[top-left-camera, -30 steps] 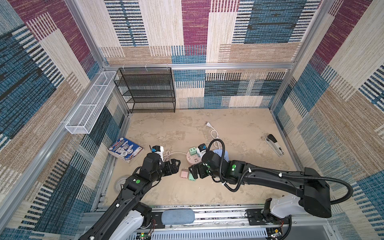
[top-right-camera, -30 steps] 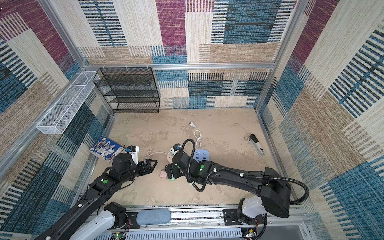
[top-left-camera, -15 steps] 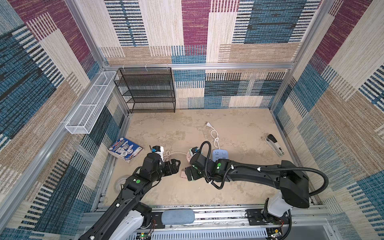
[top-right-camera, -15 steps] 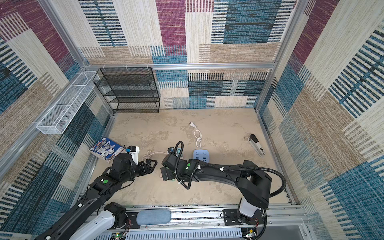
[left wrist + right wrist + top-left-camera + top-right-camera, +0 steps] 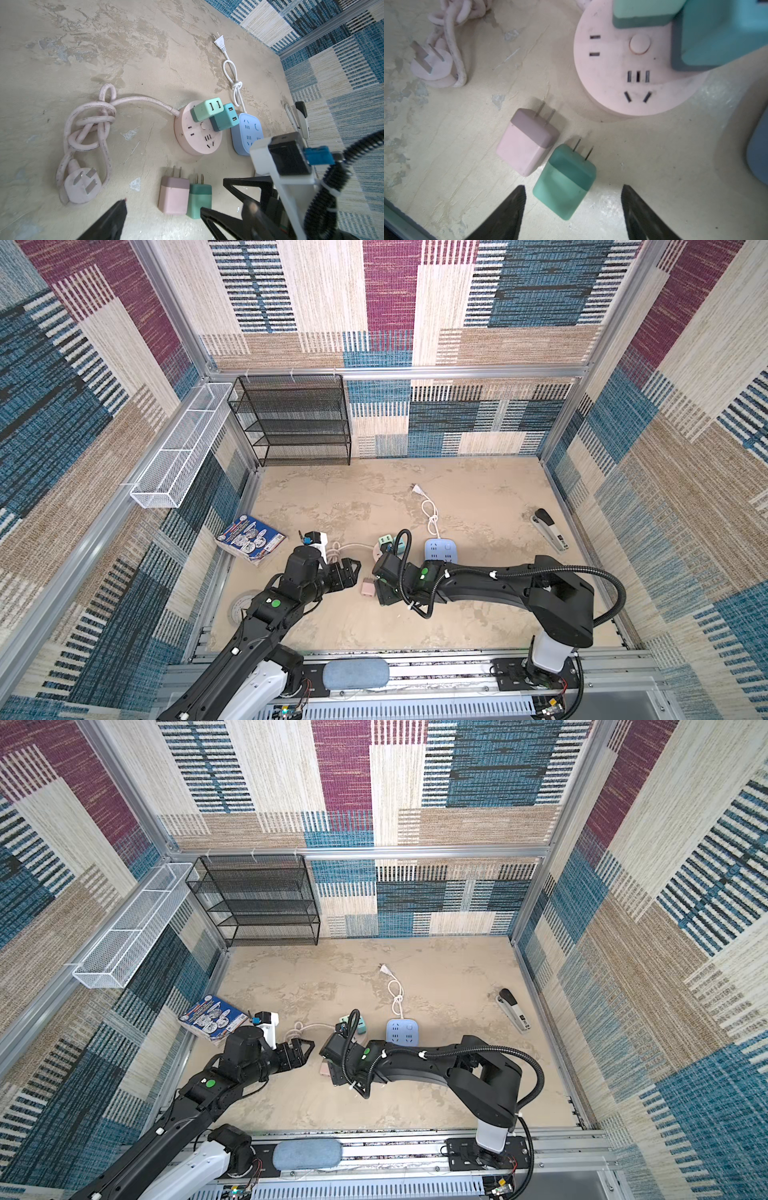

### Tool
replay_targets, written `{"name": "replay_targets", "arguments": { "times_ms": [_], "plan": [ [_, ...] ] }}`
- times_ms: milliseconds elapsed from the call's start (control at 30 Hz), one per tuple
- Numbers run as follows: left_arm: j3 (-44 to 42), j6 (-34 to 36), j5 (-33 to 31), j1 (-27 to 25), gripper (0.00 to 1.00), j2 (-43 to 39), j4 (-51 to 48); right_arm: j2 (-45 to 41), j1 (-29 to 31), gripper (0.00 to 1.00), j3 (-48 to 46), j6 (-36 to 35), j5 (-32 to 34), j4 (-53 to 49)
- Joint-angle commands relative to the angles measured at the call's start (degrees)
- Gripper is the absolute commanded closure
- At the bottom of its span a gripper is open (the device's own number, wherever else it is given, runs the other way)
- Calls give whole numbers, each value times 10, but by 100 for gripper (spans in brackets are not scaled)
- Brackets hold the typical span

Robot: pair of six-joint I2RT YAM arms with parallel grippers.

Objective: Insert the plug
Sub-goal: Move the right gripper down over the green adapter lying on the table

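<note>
The green plug [image 5: 564, 180] is judged to be the one meant, since the right gripper [image 5: 573, 188] is held over it with its jaws apart. One jaw stands on each side of the body and neither touches it, so nothing is grasped yet. The left gripper [image 5: 351, 568] is likewise spread and empty, near the pink plug [image 5: 527, 141].

For a sound pick, the jaws should be lowered until the light mint part of the body is flanked. Care is needed on the side where the pink plug lies just beside the green one, as a jaw brought down there could catch it. The grip should be centred and squared to the flat sides, so that the prongs are not skewed once the plug is tipped upright. The free two-slot outlet [image 5: 595, 45] on the round socket [image 5: 633, 99] would then be aimed at.

The green plug lies flat on the worktop [image 5: 654, 155], near the socket's rim, with its two flat prongs pointed roughly towards it. It is a small rounded block, mint with a darker teal cap at the prong end.
</note>
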Motion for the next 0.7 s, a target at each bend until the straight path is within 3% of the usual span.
{"name": "replay_targets", "arguments": {
  "times_ms": [0, 333, 667],
  "plan": [
    [-1, -1, 3, 0, 9, -2, -3, 6, 0, 26, -1, 4, -7, 15],
    [-6, -6, 3, 0, 9, -13, -4, 31, 2, 30, 9, -8, -22, 19],
    [-4, -6, 6, 0, 9, -7, 2, 35, 2, 31, 6, -8, 16, -17]
  ]
}}
